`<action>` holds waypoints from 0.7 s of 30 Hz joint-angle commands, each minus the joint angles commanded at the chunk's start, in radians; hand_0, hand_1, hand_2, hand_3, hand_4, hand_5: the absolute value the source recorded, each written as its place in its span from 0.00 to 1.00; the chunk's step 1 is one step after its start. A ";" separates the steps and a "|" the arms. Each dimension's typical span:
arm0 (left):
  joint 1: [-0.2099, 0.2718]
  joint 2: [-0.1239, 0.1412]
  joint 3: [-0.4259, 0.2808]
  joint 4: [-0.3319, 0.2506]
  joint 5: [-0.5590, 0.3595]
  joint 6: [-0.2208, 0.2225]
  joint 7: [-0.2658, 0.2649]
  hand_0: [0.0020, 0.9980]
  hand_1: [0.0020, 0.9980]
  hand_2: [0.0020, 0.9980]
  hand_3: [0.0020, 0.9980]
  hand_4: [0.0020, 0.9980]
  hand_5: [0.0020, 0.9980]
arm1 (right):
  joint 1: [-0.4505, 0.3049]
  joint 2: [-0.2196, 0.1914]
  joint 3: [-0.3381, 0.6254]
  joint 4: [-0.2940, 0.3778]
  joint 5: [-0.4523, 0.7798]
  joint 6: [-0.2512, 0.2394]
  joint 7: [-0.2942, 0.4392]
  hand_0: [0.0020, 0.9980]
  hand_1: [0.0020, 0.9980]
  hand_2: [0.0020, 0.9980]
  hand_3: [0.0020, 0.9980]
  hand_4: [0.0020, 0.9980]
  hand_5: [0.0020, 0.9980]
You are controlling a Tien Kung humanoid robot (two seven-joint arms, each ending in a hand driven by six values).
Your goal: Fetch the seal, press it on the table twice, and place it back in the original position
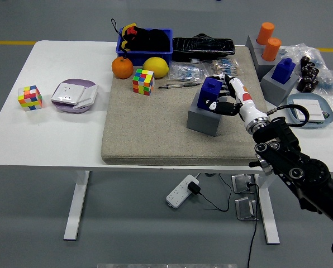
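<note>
The right hand (pixel 227 96) wraps its fingers around the blue seal (pixel 210 92), which sits on the grey block (pixel 204 117) on the beige mat (pixel 155 128) — the fingers hide the seal's right side, so how firmly they grip is hard to judge. White table (pixel 43 139), grey floor with a yellow line — the arm runs off at the lower right corner.

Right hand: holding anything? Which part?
The right hand grips the blue seal by its upper block, fingers wrapped around its sides, over the grey holder.
</note>
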 joint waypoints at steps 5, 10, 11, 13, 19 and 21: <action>0.001 0.000 0.001 0.000 0.000 0.000 0.000 0.83 0.79 0.76 0.82 0.74 0.34 | 0.005 0.001 -0.011 -0.018 0.006 0.003 -0.001 0.51 0.38 0.39 0.39 0.65 0.00; 0.000 0.000 0.002 0.000 -0.001 0.000 0.000 0.83 0.79 0.76 0.82 0.74 0.34 | 0.009 0.001 -0.019 -0.031 0.013 0.005 -0.001 0.51 0.38 0.39 0.39 0.65 0.00; 0.000 0.000 0.001 0.000 -0.001 0.000 0.000 0.83 0.79 0.76 0.82 0.74 0.34 | 0.009 0.000 -0.021 -0.032 0.014 0.005 -0.001 0.51 0.38 0.39 0.39 0.65 0.00; -0.001 0.000 0.002 0.001 -0.001 0.000 0.000 0.83 0.79 0.76 0.81 0.75 0.34 | 0.011 0.000 -0.024 -0.034 0.016 0.006 -0.001 0.51 0.38 0.39 0.39 0.65 0.00; -0.003 0.000 0.003 0.000 -0.002 0.000 0.000 0.83 0.80 0.76 0.82 0.75 0.34 | 0.014 0.001 -0.031 -0.036 0.018 0.007 -0.002 0.51 0.38 0.39 0.39 0.65 0.00; -0.003 0.000 0.003 0.000 -0.002 0.000 0.000 0.83 0.80 0.76 0.82 0.75 0.34 | 0.015 0.002 -0.033 -0.037 0.018 0.007 -0.002 0.51 0.38 0.39 0.39 0.65 0.00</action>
